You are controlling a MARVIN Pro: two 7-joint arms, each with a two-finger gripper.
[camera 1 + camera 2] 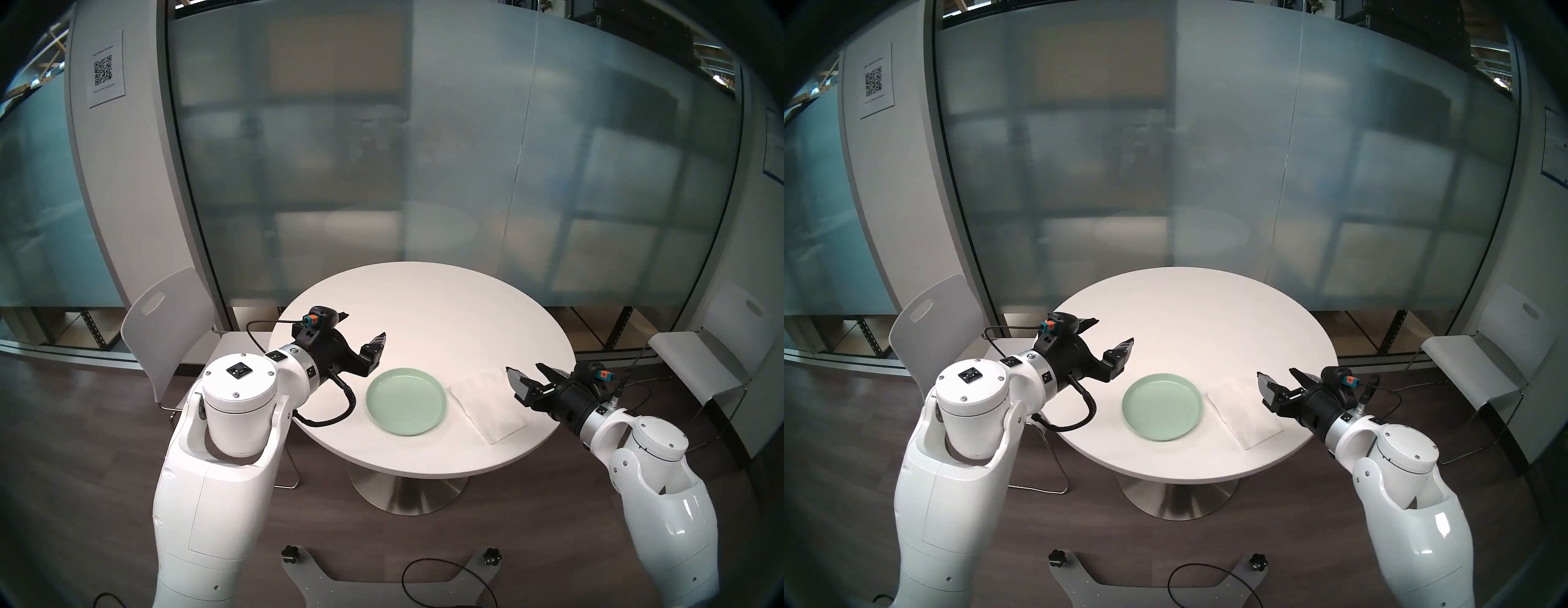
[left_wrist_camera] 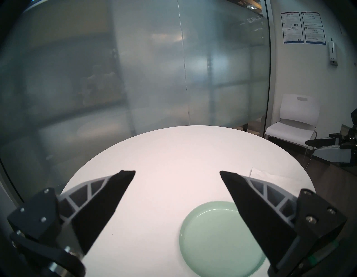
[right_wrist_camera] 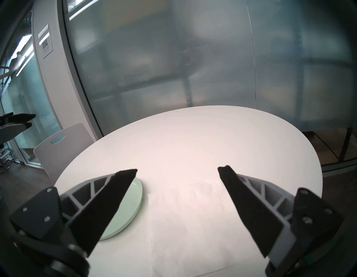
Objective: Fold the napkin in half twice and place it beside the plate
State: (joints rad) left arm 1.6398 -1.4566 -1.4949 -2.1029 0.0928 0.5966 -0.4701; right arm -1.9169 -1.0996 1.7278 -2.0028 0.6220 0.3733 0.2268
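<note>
The white napkin [image 1: 488,405] [image 1: 1244,412] lies flat as a folded rectangle on the round white table [image 1: 424,305], just right of the mint-green plate [image 1: 406,401] [image 1: 1163,406]. My right gripper [image 1: 526,369] [image 1: 1277,373] hovers open over the napkin's right edge with nothing between its fingers. In the right wrist view the napkin [image 3: 193,222] spreads below the open right gripper [image 3: 177,169], and the plate [image 3: 129,209] is partly behind the left finger. My left gripper [image 1: 364,327] [image 2: 177,172] stands open and empty above the table, left of and behind the plate [image 2: 212,238].
White chairs stand at the table's left [image 1: 165,322] and right [image 1: 721,361]. A frosted glass wall [image 1: 424,148] runs behind the table. A black cable [image 1: 335,407] loops from my left wrist over the table's left edge. The napkin's near corner stops just short of the table's front-right rim.
</note>
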